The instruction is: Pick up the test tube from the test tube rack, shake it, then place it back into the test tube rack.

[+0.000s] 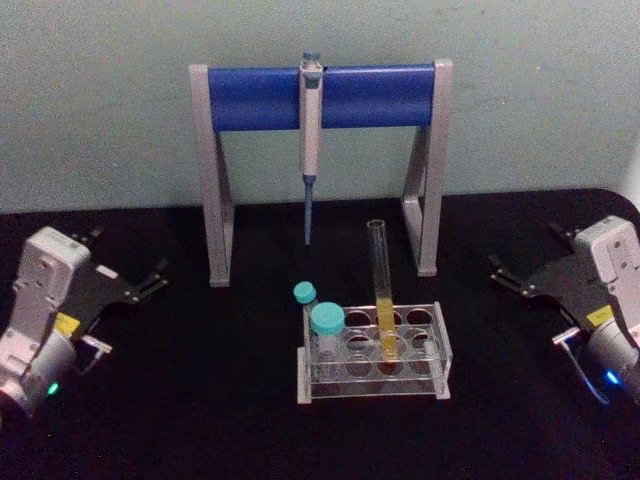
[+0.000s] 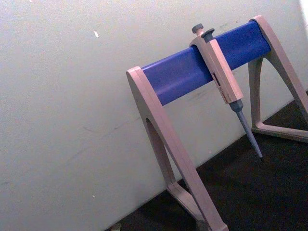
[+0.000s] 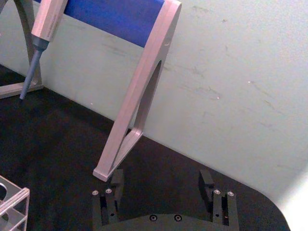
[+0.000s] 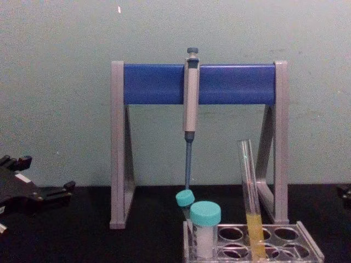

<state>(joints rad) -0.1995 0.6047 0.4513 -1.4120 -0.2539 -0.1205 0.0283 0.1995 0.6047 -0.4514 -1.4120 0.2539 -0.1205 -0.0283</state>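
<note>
The test tube (image 1: 380, 290) is a tall clear glass tube with yellow liquid in its lower part. It stands upright in a middle hole of the low clear test tube rack (image 1: 441, 348) at the table's centre. In the chest view the test tube (image 4: 249, 189) leans slightly in the rack (image 4: 308, 247). My left gripper (image 1: 127, 255) rests open at the far left, well away from the rack. At the far right, equally far off, my right gripper (image 1: 527, 251) is open, and the right wrist view shows its fingers (image 3: 117, 180) spread with nothing between them.
Behind the rack stands a tall grey-legged stand with a blue bar (image 1: 320, 97), and a pipette (image 1: 311, 130) hangs from it. Two short tubes with teal caps (image 1: 327, 320) sit at the rack's left end. The tabletop is black, with a pale wall behind it.
</note>
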